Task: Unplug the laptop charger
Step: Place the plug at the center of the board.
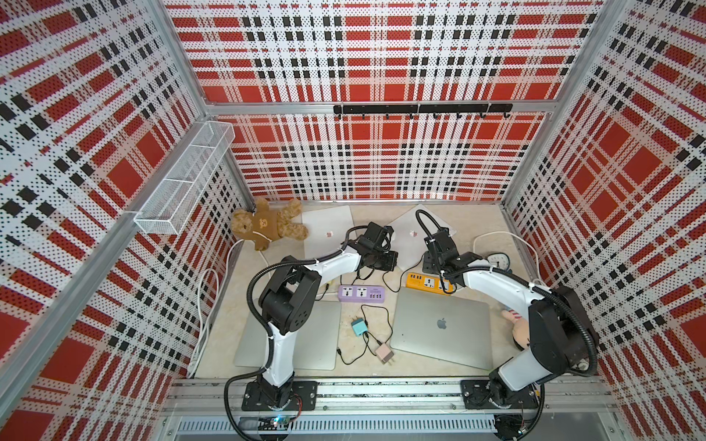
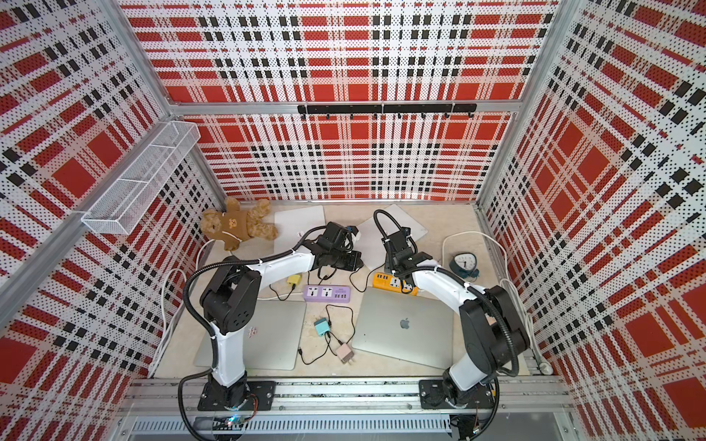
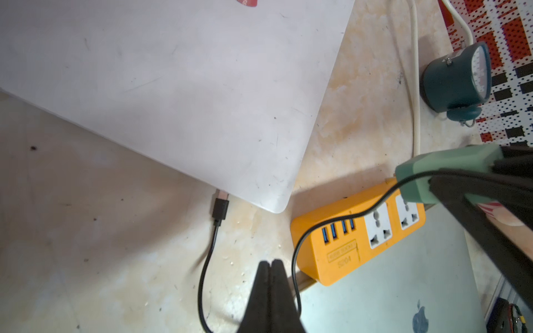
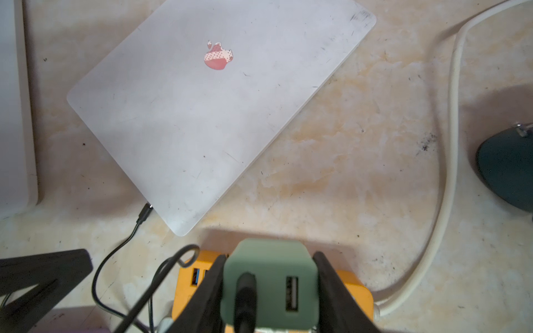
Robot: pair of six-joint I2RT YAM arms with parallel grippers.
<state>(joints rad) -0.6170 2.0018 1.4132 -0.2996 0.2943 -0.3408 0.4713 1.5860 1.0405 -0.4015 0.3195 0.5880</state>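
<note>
Right wrist view: right gripper clamping one green USB charger.
Left gripper jaws pressed together; one orange power strip, two sockets.

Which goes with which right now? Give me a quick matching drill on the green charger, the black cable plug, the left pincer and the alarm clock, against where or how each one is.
Things:
1. green charger
2. black cable plug
3. left pincer
4. teal alarm clock

States or places:
a. shut, holding nothing
b. plugged into the white laptop at its edge
c. clamped in the right pincer, over the orange power strip
d. beside the white cord

Pairs: 1-c, 2-b, 3-a, 4-d
</note>
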